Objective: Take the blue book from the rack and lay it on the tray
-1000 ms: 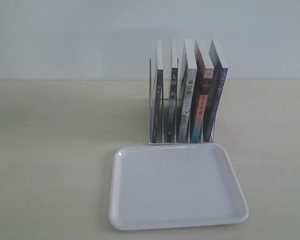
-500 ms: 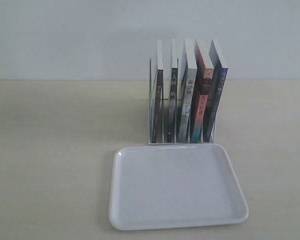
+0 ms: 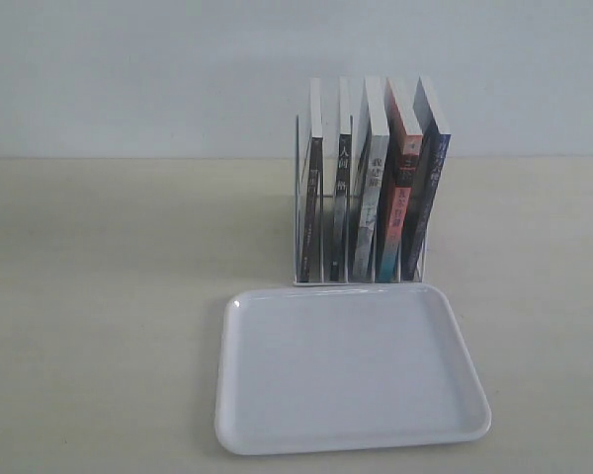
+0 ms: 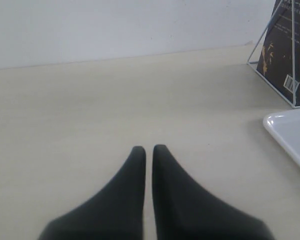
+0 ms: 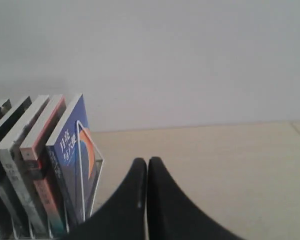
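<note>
The blue book [image 3: 428,193] stands upright in the rightmost slot of the white wire rack [image 3: 300,247]; its blue cover with the orange crescent faces my right wrist camera [image 5: 72,155]. The white tray [image 3: 348,367] lies flat in front of the rack, with nothing on it. Neither gripper shows in the exterior view. My right gripper [image 5: 147,162] is shut and holds nothing, a little to the side of the blue book. My left gripper [image 4: 148,150] is shut over bare table, well away from the rack [image 4: 280,75] and the tray corner [image 4: 290,132].
Several other books fill the rack: a red-spined one [image 3: 400,197] next to the blue book, a grey-spined one [image 3: 369,202], and two dark ones [image 3: 312,197]. A pale wall stands behind the beige table [image 3: 109,296].
</note>
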Available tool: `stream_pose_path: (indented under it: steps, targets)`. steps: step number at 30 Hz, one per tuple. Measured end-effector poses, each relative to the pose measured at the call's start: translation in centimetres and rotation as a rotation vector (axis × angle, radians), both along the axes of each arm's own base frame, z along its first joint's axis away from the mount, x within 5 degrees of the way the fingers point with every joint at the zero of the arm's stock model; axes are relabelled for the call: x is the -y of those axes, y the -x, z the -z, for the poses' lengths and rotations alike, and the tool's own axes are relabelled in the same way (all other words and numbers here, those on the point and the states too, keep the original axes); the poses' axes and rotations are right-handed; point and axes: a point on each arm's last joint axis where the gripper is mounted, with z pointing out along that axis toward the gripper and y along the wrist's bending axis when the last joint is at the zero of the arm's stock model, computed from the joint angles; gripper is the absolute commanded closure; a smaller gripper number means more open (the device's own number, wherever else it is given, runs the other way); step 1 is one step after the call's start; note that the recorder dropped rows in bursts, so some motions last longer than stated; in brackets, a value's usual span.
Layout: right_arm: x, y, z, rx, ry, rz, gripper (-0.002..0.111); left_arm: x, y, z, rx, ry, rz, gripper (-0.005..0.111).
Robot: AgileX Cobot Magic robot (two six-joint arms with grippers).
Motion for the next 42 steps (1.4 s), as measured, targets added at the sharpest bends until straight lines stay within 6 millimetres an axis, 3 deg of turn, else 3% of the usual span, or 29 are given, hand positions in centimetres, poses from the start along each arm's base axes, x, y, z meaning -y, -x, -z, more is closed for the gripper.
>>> stream_pose_path:
  steps: [5,15,30,42]
  targets:
    - [-1.3,-1.4,0.4,-0.065,-0.006,-0.090,0.109,0.0,0.0,0.0,0.000,0.000,0.000,0.102]
    - [-7.1,-4.1,-1.4,-0.106,0.000,-0.389,0.109,0.0,0.0,0.0,0.000,0.000,0.000,0.102]
    - [-12.9,-14.0,-4.2,-0.388,0.021,-0.484,0.109,0.0,0.0,0.0,0.000,0.000,0.000,0.102]
    - [-13.8,-20.5,-3.6,-0.607,0.045,-0.367,0.109,0.0,0.0,0.0,0.000,0.000,0.000,0.102]
